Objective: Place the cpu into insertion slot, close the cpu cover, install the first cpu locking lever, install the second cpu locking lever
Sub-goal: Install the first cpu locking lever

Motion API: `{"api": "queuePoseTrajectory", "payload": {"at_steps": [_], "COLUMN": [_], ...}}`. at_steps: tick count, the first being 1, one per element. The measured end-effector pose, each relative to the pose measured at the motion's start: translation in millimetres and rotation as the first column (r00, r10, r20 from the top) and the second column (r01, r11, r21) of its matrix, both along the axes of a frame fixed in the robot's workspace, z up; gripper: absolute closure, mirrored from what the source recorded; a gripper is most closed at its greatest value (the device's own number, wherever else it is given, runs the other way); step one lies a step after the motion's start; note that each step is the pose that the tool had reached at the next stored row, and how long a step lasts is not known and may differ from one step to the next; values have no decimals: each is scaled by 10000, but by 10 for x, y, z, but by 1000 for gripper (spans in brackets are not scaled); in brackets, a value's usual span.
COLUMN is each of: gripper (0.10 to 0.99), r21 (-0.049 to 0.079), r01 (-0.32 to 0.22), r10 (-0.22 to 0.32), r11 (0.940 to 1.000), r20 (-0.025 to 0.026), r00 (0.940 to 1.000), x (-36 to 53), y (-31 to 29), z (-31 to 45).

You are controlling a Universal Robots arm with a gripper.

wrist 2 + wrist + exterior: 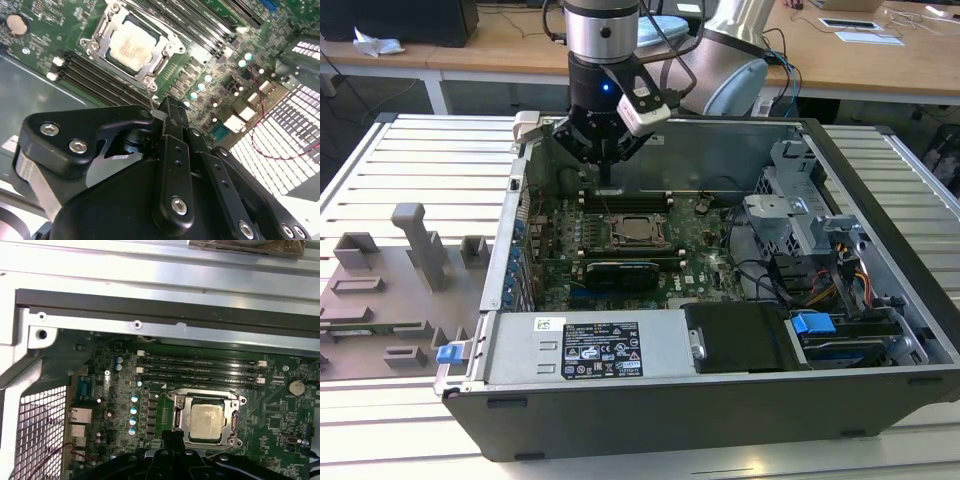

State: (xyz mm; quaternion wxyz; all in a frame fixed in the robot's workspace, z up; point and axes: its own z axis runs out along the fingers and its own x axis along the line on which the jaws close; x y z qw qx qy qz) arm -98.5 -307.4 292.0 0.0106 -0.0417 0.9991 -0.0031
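The cpu lies flat in the insertion slot on the green motherboard, silver-grey top facing up. The silvery cpu cover lies down around it as a frame, with the chip showing through its window. My gripper hangs above the board just off the socket, over the memory slots by the case's back wall. Its black fingers are pressed together and hold nothing. In the first wrist view the gripper comes in beside the socket's corner.
The open computer case stands on a slatted table. Long black memory slots run beside the socket. A black expansion card, the power supply and a drive cage crowd the case. A grey parts fixture sits at the exterior view's left.
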Motion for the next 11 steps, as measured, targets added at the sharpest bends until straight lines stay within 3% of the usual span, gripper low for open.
{"api": "queuePoseTrajectory", "payload": {"at_steps": [11], "gripper": [980], "r21": [0], "r01": [0], "r10": [0], "r11": [10000], "r20": [-1], "r00": [10000], "x": [-226], "y": [0], "z": [0]}}
